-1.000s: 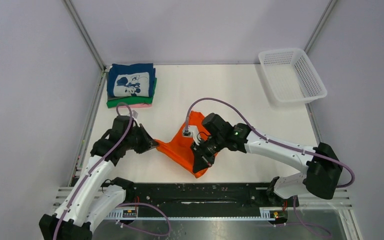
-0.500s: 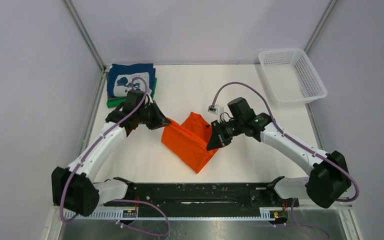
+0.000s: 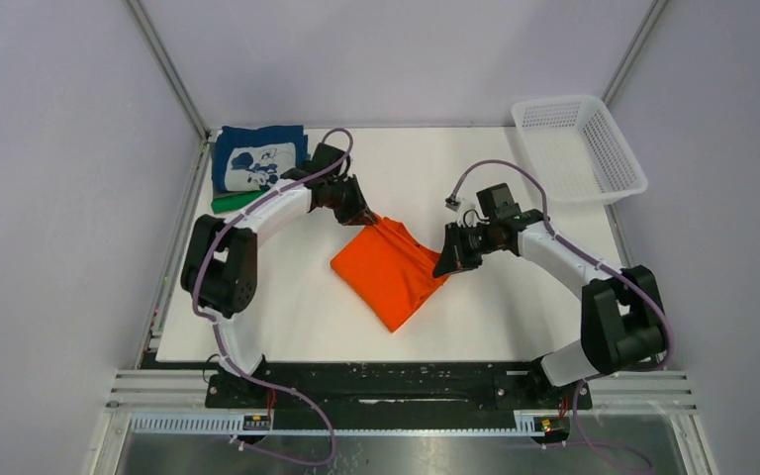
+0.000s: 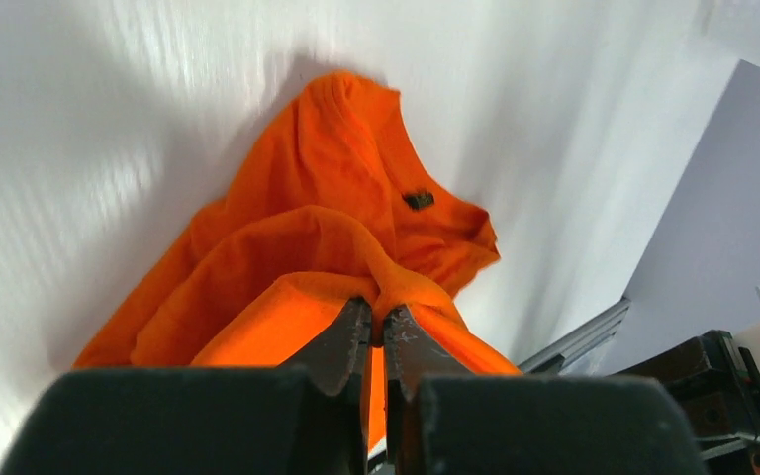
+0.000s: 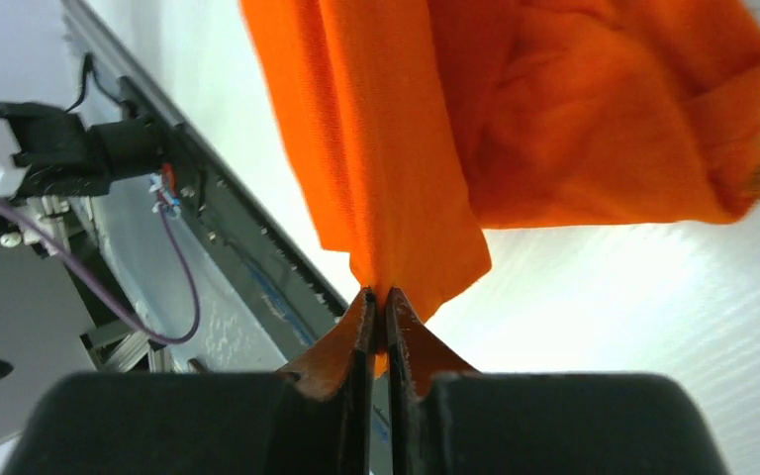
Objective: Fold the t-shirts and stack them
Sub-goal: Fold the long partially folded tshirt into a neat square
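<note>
Fold of orange shirt (image 3: 393,272) under way

Clamped tight on cloth at both ends: right gripper (image 5: 378,302) on a side edge, left gripper (image 4: 376,317) on a bunched corner. Judged mid-fold. Next: lay flat, release, then carry to stack (image 3: 257,163) beyond left gripper. Carried farther out than a second ago.

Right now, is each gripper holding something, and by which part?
Both hold the orange t-shirt: the left gripper pinches a bunched fold at its far corner, the right gripper pinches its right-hand edge.
</note>
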`<action>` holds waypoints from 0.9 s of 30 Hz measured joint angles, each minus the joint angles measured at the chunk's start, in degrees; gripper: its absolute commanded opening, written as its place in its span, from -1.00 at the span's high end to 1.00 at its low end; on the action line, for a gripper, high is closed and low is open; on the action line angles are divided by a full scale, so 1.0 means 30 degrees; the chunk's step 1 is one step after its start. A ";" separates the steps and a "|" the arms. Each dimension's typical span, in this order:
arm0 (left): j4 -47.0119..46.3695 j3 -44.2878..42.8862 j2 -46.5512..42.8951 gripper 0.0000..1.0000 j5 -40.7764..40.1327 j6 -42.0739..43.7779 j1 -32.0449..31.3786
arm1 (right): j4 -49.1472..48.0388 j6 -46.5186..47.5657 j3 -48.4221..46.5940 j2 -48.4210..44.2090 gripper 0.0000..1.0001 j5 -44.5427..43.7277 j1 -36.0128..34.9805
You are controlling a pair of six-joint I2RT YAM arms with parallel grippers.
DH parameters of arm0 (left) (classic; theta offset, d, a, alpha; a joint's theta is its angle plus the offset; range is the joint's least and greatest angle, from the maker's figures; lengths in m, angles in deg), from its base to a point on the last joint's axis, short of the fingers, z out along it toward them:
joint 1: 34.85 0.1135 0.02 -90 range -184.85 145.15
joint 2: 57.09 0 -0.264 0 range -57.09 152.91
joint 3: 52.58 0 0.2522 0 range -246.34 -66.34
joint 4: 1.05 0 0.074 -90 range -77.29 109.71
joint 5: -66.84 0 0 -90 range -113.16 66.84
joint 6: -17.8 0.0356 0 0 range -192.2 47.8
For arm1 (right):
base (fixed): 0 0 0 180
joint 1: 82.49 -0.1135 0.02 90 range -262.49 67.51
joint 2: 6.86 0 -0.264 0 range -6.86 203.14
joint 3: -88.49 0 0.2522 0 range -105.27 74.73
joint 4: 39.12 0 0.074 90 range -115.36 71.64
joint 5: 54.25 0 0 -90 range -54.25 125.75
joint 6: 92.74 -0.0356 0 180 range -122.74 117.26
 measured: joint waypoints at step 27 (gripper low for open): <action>0.1559 -0.2856 0.3155 -0.95 -0.1151 0.7366 0.0408 | 0.0007 -0.0532 -0.1515 -0.2018 -0.99 -1.3916 0.1392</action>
